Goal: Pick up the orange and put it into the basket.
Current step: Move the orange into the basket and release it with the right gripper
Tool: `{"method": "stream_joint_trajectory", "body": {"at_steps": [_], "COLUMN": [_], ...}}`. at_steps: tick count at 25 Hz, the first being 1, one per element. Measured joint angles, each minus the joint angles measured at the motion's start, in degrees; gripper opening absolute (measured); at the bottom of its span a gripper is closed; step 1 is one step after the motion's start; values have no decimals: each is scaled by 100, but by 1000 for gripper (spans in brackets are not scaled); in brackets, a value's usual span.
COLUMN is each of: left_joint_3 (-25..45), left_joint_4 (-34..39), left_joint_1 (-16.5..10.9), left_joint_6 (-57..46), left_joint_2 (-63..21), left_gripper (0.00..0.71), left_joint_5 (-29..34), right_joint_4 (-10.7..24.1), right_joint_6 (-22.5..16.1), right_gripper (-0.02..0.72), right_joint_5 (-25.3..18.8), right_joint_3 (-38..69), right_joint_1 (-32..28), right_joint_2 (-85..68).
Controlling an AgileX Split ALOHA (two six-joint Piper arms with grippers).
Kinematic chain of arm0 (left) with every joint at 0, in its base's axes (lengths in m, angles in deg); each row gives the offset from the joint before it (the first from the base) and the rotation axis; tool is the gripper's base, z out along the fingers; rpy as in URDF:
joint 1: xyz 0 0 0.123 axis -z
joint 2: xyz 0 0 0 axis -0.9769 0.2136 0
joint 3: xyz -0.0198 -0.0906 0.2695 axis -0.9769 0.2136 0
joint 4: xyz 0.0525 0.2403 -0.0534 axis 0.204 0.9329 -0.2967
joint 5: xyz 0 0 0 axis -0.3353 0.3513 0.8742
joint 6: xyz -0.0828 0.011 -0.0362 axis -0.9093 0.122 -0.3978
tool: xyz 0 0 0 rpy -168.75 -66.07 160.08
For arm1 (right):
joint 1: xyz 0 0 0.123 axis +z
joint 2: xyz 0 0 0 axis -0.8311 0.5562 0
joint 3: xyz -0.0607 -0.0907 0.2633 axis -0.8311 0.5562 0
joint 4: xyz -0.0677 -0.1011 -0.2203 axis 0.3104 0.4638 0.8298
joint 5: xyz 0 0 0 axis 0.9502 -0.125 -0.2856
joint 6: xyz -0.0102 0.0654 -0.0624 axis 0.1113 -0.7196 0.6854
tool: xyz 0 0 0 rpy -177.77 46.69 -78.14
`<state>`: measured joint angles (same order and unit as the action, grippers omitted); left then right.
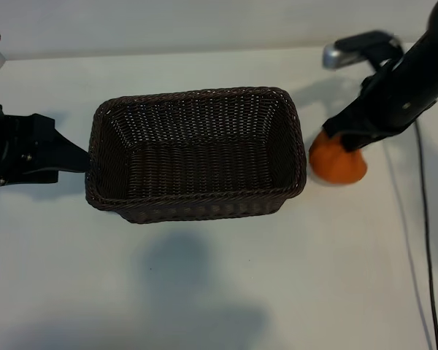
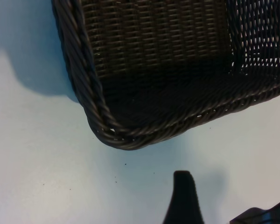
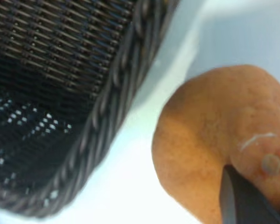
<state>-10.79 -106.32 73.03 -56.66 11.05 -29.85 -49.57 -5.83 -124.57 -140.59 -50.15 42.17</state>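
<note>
Reaching steeply down, right arm's jaws [image 1: 344,143] pinch the orange [image 1: 338,164].

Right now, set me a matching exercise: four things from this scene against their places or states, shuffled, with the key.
Things:
1. orange
2. basket
3. left end effector
4. right end effector

Places or states:
A. open, beside one short end of the wicker
B. on top of the fruit
C. empty, between the two arms
D. held in the jaws, outside the wicker

Pairs: 1-D, 2-C, 3-A, 4-B
</note>
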Motion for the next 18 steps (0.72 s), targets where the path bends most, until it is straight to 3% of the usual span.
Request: {"method": "stream_joint_trajectory", "body": {"at_steps": [8, 18], "left_joint_3": [0, 0], "left_joint_4": [0, 0], "left_joint_1": [0, 0], "left_joint_6": [3, 14], "left_joint_2": [0, 0], "left_gripper": [569, 569], "left_joint_5": [0, 0], "right_joint_4": [296, 294], "right_joint_6": [-254, -357], "right_gripper": [47, 47], "right_joint_5": [-1085, -1308], "right_joint_3": [-457, -692], "right_joint_1": [-177, -177], "right_joint_2": [-788, -1038]}}
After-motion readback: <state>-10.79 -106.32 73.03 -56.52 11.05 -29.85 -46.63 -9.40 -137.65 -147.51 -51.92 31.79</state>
